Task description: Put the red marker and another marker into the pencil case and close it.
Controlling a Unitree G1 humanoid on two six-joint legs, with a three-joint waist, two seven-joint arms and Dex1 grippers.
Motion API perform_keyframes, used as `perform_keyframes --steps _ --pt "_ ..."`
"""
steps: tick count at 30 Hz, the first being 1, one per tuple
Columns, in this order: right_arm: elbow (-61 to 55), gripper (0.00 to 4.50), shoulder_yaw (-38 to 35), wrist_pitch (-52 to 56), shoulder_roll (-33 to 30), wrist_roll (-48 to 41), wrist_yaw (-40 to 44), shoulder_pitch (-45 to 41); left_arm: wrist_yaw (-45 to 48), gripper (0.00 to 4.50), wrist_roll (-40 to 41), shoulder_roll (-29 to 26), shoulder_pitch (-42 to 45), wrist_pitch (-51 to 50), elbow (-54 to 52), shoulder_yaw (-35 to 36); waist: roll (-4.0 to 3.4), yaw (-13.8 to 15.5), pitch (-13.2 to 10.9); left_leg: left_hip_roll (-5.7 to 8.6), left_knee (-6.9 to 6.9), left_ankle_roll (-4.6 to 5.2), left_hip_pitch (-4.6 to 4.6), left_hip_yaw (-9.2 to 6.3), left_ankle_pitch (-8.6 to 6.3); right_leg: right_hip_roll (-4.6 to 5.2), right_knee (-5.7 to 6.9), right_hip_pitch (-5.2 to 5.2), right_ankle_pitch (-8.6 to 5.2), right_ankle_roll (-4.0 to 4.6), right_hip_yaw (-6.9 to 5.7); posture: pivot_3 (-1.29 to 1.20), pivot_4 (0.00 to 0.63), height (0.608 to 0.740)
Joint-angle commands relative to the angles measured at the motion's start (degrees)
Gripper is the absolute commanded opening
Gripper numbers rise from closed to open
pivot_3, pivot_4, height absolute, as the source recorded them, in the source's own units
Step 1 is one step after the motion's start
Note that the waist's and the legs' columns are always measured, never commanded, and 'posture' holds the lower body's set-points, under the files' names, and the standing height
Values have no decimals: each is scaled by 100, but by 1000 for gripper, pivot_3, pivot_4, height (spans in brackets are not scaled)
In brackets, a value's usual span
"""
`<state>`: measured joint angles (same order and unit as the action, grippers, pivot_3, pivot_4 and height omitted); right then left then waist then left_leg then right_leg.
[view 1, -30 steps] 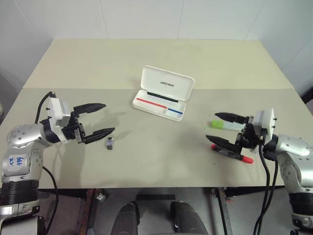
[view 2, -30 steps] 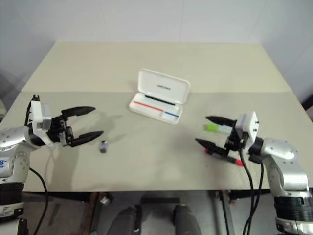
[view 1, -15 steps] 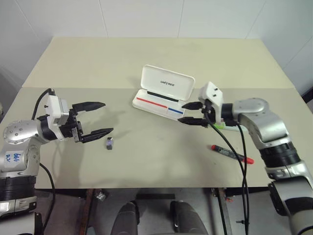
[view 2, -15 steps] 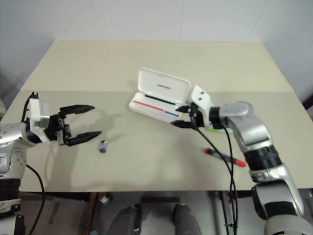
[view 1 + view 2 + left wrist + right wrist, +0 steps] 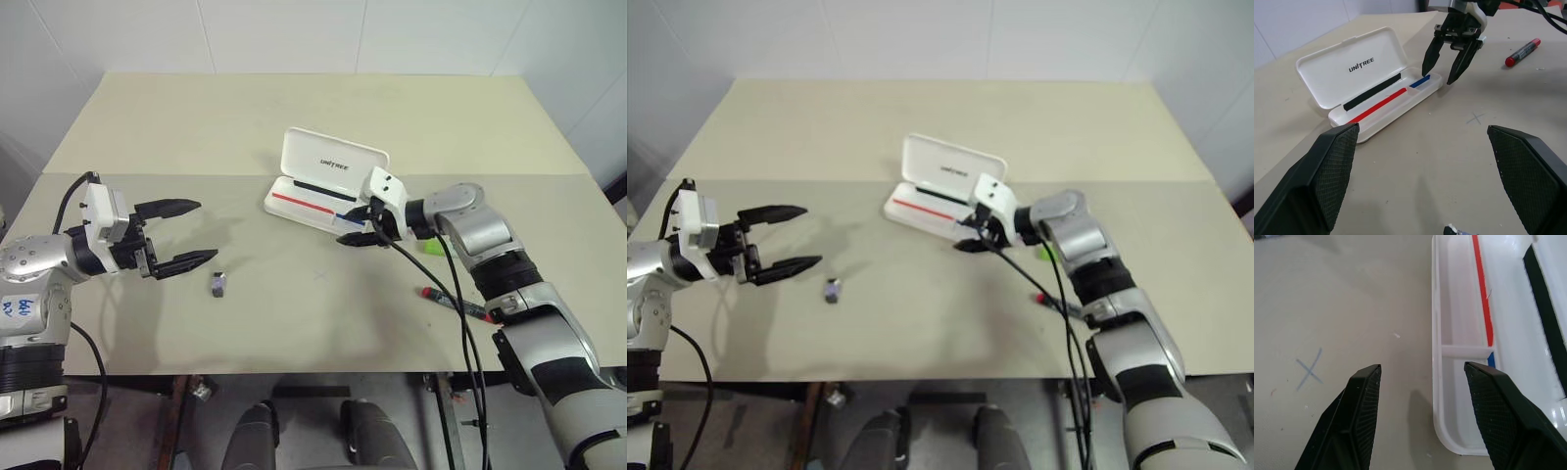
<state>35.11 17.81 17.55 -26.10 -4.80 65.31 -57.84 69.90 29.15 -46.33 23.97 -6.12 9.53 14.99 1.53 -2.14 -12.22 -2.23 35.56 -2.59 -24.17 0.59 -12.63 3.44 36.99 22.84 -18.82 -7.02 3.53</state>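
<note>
The right gripper [image 5: 355, 224] is seen partly open and empty, poised at the right end of the open pencil case [image 5: 328, 186]. The left gripper [image 5: 186, 234] is spread wide, holding nothing. The red marker [image 5: 458, 305] lies on the table [image 5: 294, 313], partly crossed by cable; the green-capped marker [image 5: 432, 245] is mostly hidden behind the right arm.

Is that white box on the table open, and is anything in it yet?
Open and empty: the pencil case has its lid raised, its tray bare. The red marker lies outside on the table.
</note>
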Motion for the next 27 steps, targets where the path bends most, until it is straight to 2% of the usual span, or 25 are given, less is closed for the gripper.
perform_keyframes --steps 1,12,15,20,27 --pt "165 2845 -103 -259 98 85 72 -227 -39 4500 172 -97 -97 -116 -515 163 0 -15 0 0 0 0 -1 0 0 0 0 0 0 0 0 0 150 740" --pt "1202 2845 42 -699 468 698 -11 -646 -279 4500 213 -7 -226 -334 -953 179 0 -131 0 -1 3 -2 2 -1 1 -1 9 0 0 0 1 0 150 740" --pt "1720 2244 213 -858 539 1067 -79 -881 -291 4500 223 -22 -175 -354 -996 175 0 -133 0 -1 2 -3 2 -2 2 -1 8 0 0 0 0 0 150 740" --pt "2105 426 260 -1136 666 1294 12 -1072 -312 4500 226 -18 -154 -378 -1081 163 0 -136 0 -1 3 -3 3 -2 2 -1 8 0 0 0 1 0 150 740" --pt "1995 426 -6 -1874 658 1075 442 -985 -320 4500 220 18 -154 -362 -1114 141 0 -148 0 -1 10 -6 7 -3 7 -2 29 0 0 0 1 0 150 740"
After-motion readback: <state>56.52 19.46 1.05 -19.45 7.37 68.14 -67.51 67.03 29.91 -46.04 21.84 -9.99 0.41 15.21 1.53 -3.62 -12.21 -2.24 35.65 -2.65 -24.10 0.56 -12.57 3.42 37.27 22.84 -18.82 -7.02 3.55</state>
